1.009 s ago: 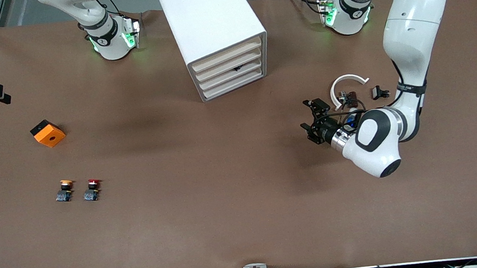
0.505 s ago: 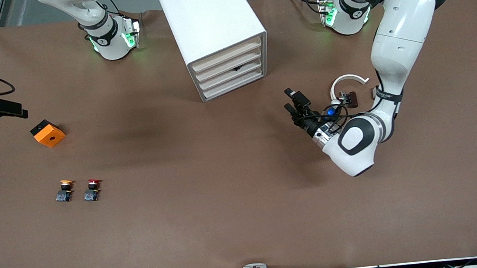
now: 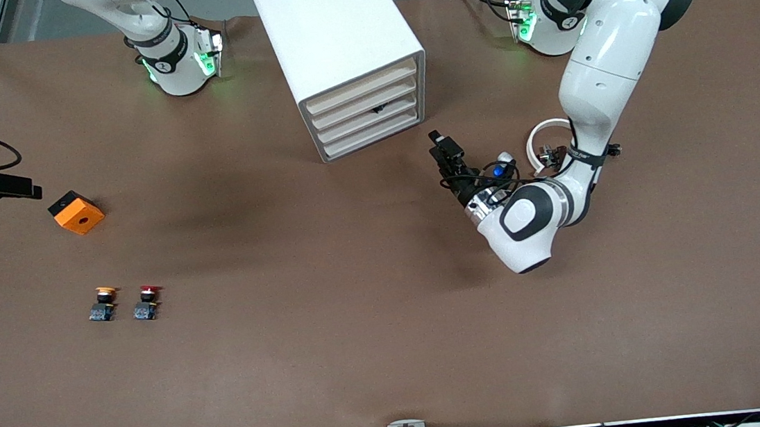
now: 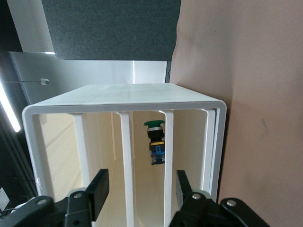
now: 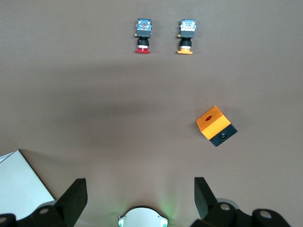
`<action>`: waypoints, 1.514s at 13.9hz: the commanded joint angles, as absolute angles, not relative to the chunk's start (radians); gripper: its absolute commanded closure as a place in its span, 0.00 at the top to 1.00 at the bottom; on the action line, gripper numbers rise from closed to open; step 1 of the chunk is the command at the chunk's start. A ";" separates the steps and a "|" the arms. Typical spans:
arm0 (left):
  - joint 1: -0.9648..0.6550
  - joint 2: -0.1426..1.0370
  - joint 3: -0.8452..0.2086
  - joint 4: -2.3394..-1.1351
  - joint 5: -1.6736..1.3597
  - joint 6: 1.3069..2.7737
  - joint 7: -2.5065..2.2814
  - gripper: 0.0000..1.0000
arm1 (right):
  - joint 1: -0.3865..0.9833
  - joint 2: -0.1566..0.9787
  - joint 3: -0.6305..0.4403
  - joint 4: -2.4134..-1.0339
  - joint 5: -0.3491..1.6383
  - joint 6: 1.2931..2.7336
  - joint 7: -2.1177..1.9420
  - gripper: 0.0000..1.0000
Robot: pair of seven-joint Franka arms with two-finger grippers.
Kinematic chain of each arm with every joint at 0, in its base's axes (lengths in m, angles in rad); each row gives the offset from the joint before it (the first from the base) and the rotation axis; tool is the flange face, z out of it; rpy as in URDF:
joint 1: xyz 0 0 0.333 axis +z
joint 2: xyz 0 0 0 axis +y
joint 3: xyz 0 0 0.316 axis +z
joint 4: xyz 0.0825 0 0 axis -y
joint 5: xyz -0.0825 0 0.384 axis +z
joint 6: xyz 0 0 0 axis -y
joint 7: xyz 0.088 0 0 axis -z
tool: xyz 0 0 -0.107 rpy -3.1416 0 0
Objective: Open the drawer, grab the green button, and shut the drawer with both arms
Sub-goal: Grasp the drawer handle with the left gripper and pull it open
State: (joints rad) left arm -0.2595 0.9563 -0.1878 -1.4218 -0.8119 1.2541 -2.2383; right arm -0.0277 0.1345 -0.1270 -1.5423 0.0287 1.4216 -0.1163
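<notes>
The right pincer [image 5: 139,198] hangs high over the brown worktop [image 5: 85,85], its two black fingers [image 5: 75,196] spread wide. Below lie a red-capped pushbutton [image 5: 142,36] and a yellow-capped pushbutton [image 5: 186,35] side by side, an orange-and-black block [image 5: 215,126] apart from them, and a white cabinet corner [image 5: 19,182].

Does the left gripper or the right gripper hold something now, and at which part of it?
Nothing is held. The left gripper hangs in front of the cabinet, fingers apart around nothing. The right gripper waits open above the table.
</notes>
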 commanded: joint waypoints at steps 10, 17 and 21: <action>-0.362 1.023 -0.179 -1.410 -0.793 1.269 -2.215 0.48 | -0.068 0.160 -0.114 -1.516 0.049 1.436 -0.091 1.00; -0.414 1.011 -0.179 -1.479 -0.767 1.267 -2.169 0.47 | -0.025 0.153 -0.104 -1.513 0.026 1.420 0.046 1.00; -0.434 0.983 -0.186 -1.526 -0.758 1.267 -2.158 0.46 | 0.005 0.153 -0.103 -1.511 0.032 1.424 0.149 1.00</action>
State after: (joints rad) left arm -0.4218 1.0231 -0.1878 -1.4826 -0.7736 1.2687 -2.1774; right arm -0.0154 0.1482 -0.1040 -1.5340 0.0309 1.4374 0.0973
